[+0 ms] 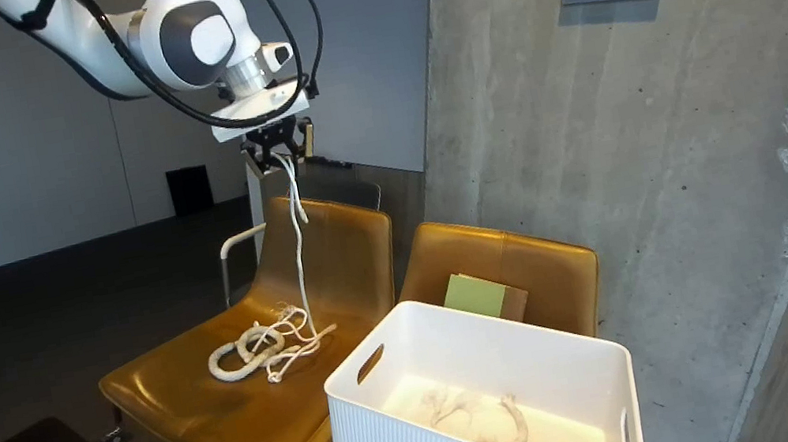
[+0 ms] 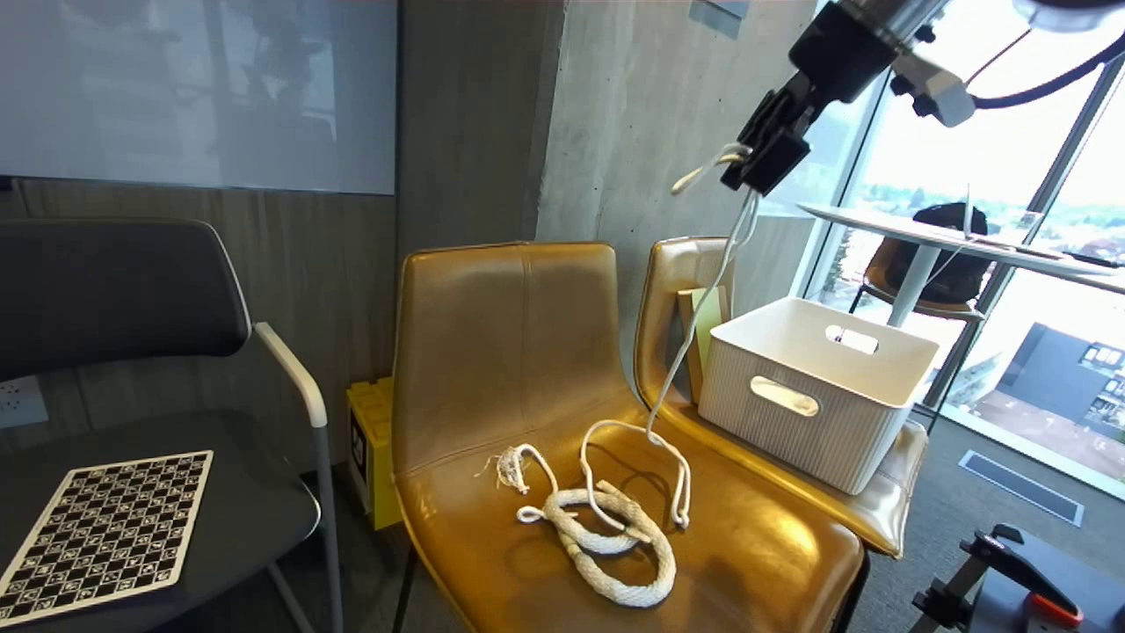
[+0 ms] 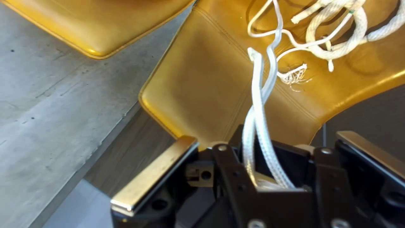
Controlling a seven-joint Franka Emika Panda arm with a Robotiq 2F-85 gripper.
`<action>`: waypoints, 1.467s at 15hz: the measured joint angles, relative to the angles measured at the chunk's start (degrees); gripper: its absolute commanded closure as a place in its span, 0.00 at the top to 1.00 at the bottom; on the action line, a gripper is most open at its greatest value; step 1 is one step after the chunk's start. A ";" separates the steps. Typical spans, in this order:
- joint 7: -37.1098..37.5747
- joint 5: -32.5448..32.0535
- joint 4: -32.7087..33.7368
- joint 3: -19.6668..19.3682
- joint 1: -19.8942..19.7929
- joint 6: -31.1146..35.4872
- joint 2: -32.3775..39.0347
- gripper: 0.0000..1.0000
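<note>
My gripper (image 1: 278, 160) hangs above the tan chair (image 1: 173, 386), shut on a thin white cord (image 1: 302, 276). In an exterior view a short pale end of that cord (image 2: 675, 367) sticks out sideways from between the fingers, while the rest drops to the seat. Two strands of the cord (image 3: 258, 82) leave the jaws in the wrist view, one ending in a loose tip. On the seat lies a thicker off-white rope (image 2: 615, 591) in a coil, with loops of thin cord across it. Beside the coil is a frayed cord end (image 3: 294, 75).
A white ribbed bin (image 1: 430, 439) stands on the neighbouring tan chair, with a pale rope piece (image 1: 516, 424) inside. Behind it lean green and brown flat items (image 1: 474, 295). A dark chair bears a patterned board (image 2: 114, 519); a yellow box (image 2: 378, 440) sits nearby. A concrete wall (image 1: 631, 157) rises behind.
</note>
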 measured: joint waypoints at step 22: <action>-9.01 12.83 53.57 -14.39 -12.07 -39.96 6.93 0.00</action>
